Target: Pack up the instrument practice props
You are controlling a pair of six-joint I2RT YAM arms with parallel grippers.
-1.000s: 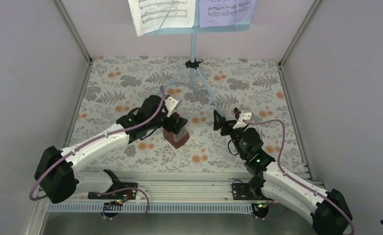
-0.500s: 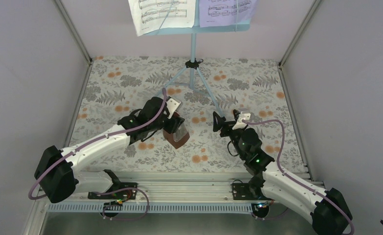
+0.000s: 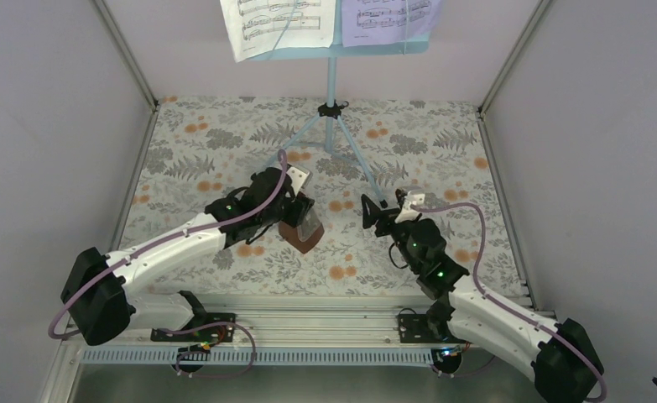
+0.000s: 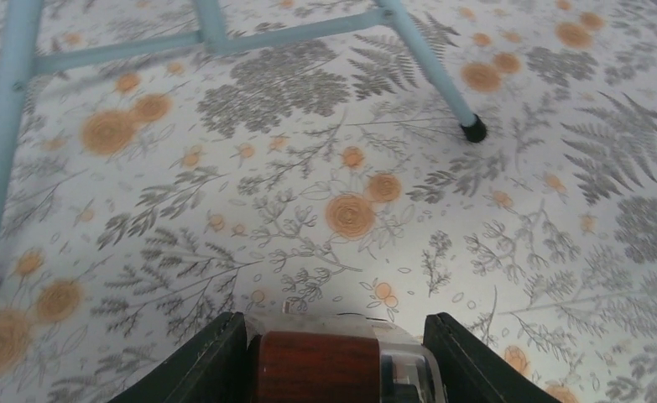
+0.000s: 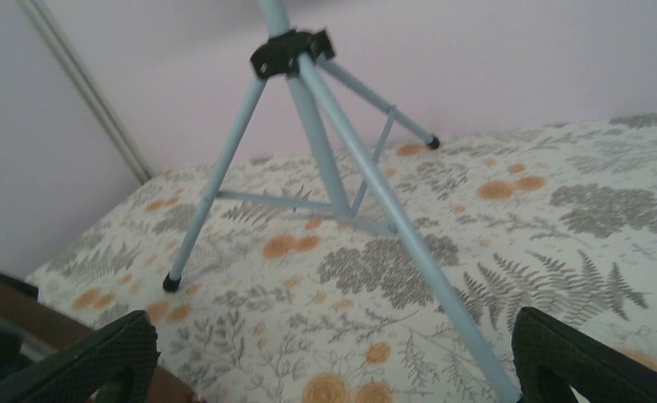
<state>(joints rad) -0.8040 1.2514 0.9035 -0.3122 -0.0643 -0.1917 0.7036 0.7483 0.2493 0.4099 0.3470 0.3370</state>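
Note:
The small reddish-brown metronome stands on the floral table, left of centre. My left gripper is shut on it; in the left wrist view both black fingers press the sides of the metronome. The light-blue music stand stands unfolded at the back, with a white sheet and a lavender sheet on its desk. My right gripper is open and empty, close to the stand's near right foot. In the right wrist view that stand leg runs between the wide-open fingers of my right gripper.
Grey walls enclose the table on the left, right and back. A metal rail with both arm bases runs along the near edge. The stand's three legs spread over the back middle of the floral cloth.
My left gripper has closed onto the metronome and shifted slightly back-left. The right gripper has barely moved and stays near the stand's leg, still open.

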